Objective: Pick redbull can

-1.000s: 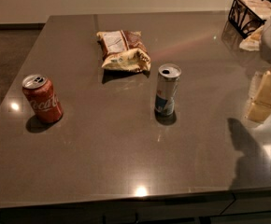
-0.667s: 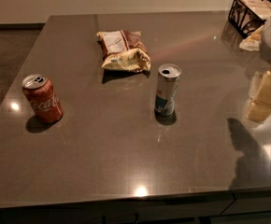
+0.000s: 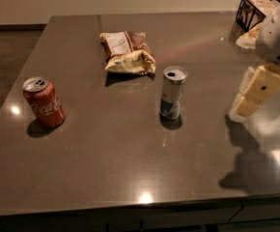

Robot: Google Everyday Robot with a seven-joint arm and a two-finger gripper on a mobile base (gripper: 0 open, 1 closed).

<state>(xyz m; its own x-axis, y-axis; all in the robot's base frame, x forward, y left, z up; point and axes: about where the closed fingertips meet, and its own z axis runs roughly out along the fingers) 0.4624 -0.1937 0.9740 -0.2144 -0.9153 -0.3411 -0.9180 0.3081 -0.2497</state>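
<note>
The redbull can point(image 3: 172, 93), tall, slim and silver with blue panels near its base, stands upright near the middle of the dark table point(image 3: 111, 153). My gripper point(image 3: 255, 93), with cream-coloured fingers hanging below a white arm housing, hovers at the right side of the table. It is well to the right of the can and apart from it, and holds nothing.
A red Coca-Cola can point(image 3: 44, 102) stands at the left. A crumpled snack bag point(image 3: 127, 52) lies behind the redbull can. A black wire basket point(image 3: 254, 9) sits at the far right corner. The table's front edge runs along the bottom.
</note>
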